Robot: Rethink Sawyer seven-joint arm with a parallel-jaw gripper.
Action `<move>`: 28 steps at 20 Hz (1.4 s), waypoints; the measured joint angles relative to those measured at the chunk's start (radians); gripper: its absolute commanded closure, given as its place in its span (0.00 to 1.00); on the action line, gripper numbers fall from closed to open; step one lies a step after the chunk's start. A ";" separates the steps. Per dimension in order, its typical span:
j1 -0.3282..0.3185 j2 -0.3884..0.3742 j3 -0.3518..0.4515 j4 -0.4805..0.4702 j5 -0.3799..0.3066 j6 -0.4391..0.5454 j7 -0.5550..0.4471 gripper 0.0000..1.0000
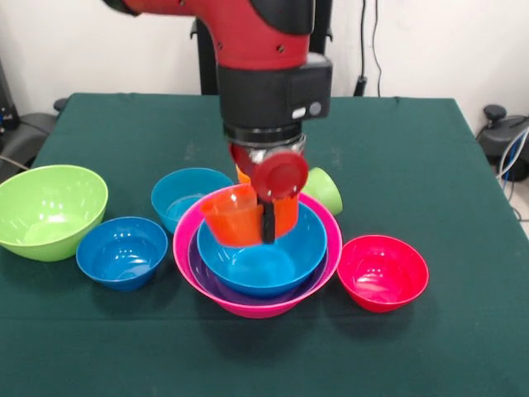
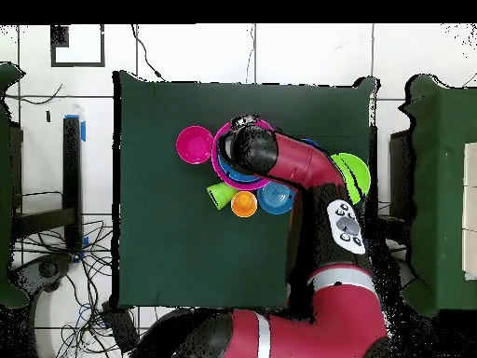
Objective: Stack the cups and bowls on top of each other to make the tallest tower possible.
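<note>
Two views, and they split the job between them. From the front I see my pincer [image 1: 269, 217] hanging right over the stack [image 1: 258, 263], one dark finger [image 1: 269, 223] pressed against an orange cup [image 1: 234, 215] that is held tilted above the blue bowl [image 1: 264, 258]; I'm pinching that cup by its rim. From overhead my own arm [image 2: 296, 170] covers all of that, so the grip is a front-view story only.

What overhead does give me: an orange bowl [image 2: 244, 204] sitting mouth-up just behind the stack, beside the fallen green cup [image 2: 220, 195]. From the front the orange bowl is only a sliver past my wrist, and the green cup [image 1: 324, 188] lies on its side, peeking out behind the pink rim.

Room to move: the red-pink bowl [image 1: 383, 272] sits just beside the stack on one flank, touching or nearly so. On the other flank a teal bowl [image 1: 188, 197] and a dark blue bowl [image 1: 122, 252] crowd close, with the big lime bowl [image 1: 50, 210] out near the table edge [image 1: 50, 116]. The green cloth towards the camera is open.

The stack itself: pink bowl [image 1: 248, 308] outermost, purple bowl [image 1: 208, 281] nested in it, blue bowl inside that, all glossy and sitting level.
</note>
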 measured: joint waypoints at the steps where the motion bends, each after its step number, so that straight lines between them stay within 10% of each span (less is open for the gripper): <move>1: 0.000 0.005 0.000 -0.009 0.000 0.002 0.000 1.00; 11: 0.001 0.097 0.004 -0.145 0.000 0.008 0.000 1.00; 12: 0.001 0.103 0.004 -0.151 0.000 0.008 0.000 0.00; 21: 0.004 0.115 0.004 -0.153 -0.002 0.008 0.000 0.00; 22: 0.004 0.115 0.004 -0.153 -0.005 0.009 0.000 1.00; 28: 0.003 0.115 0.006 -0.153 -0.009 0.009 0.000 1.00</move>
